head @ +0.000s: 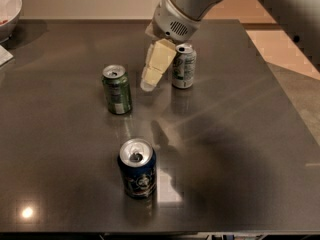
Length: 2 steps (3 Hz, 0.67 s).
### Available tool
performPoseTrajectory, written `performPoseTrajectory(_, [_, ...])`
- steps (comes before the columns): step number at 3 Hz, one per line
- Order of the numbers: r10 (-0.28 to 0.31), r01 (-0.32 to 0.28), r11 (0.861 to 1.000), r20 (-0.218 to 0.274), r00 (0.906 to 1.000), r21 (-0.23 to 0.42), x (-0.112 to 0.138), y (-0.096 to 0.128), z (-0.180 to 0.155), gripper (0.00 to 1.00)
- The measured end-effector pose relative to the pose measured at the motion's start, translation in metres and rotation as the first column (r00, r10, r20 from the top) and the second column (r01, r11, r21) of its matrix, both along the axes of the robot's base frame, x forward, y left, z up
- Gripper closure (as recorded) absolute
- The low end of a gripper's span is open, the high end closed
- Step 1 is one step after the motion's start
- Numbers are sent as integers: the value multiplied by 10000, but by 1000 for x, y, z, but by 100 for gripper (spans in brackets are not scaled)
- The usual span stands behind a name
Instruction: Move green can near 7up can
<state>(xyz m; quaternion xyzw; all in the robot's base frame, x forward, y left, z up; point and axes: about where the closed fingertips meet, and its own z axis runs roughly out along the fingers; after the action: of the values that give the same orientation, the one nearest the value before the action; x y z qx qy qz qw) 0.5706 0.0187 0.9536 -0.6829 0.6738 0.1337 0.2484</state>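
Approach step. The gripper (pixel 149 83) hangs low over the table (pixel 240 134), between the green can (pixel 117 90) and the 7up can (pixel 184 66), holding nothing; we cannot tell how wide it is spread. The green can stands upright, apart from the 7up can; 1 blue can (pixel 137 169) stands nearer the camera. Next, we judge, the gripper must shift onto the green can and grasp it.

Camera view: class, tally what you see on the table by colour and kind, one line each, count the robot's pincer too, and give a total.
green can: 1
7up can, pale whitish: 1
blue can: 1
bowl, at the far left corner: 1
pincer, between the green can and the 7up can: 1
white paper, at the left edge: 1
Total: 6
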Motion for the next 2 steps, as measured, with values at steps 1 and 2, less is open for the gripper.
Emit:
performPoseTrajectory(1, [331, -337, 9989, -198, 9993, -318, -2, 31, -21, 0])
performPoseTrajectory(2, [567, -591, 9965, -411, 9975, -599, -3, 51, -38, 0])
